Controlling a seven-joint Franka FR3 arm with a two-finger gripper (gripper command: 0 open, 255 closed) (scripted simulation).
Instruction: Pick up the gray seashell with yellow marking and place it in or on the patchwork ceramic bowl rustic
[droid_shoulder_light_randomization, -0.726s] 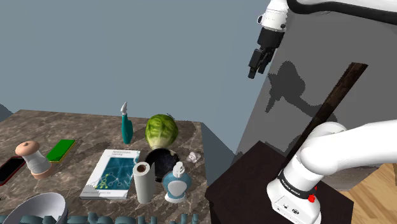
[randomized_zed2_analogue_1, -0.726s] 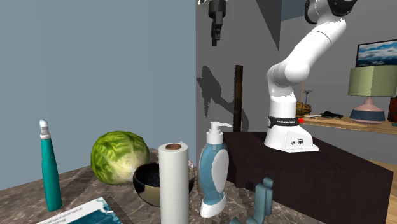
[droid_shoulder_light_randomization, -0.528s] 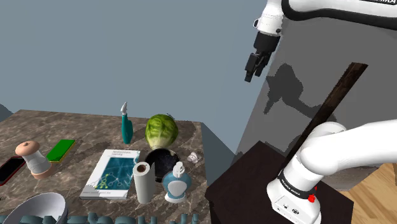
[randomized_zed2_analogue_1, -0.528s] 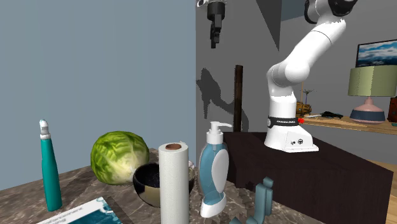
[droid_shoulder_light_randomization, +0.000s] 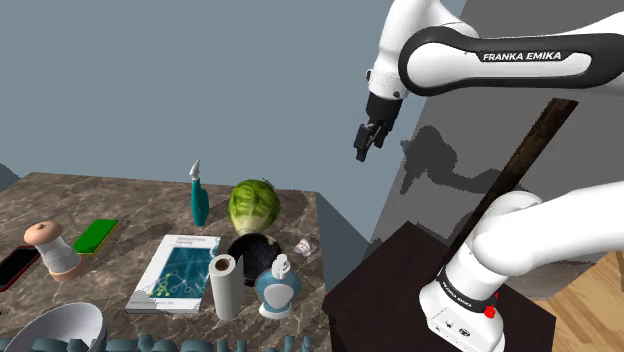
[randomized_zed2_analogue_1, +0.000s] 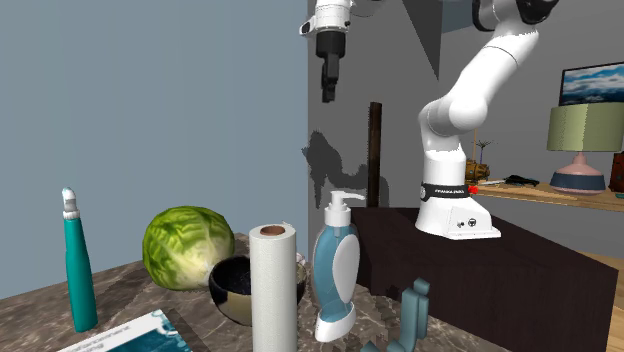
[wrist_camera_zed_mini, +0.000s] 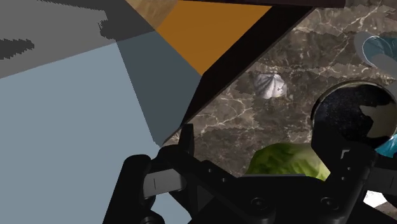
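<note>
Jaws spread, holding nothing, on our black gripper (droid_shoulder_light_randomization: 362, 143); we log the small pale-grey ribbed seashell (wrist_camera_zed_mini: 270, 84) well below them, untouched, near the dark round bowl (wrist_camera_zed_mini: 348, 113).

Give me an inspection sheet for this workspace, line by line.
Surface: marble-patterned table, crowded with items.
Job's things: pale seashell lies on the table beside the dark bowl, apart from it.
Clutter: cabbage, teal bottle, book, paper roll, soap dispenser.
End effector: open, high above the table, holding nothing.
Cables: nothing seen.
Surroundings: blue-grey wall, dark stand, lamp.
</note>
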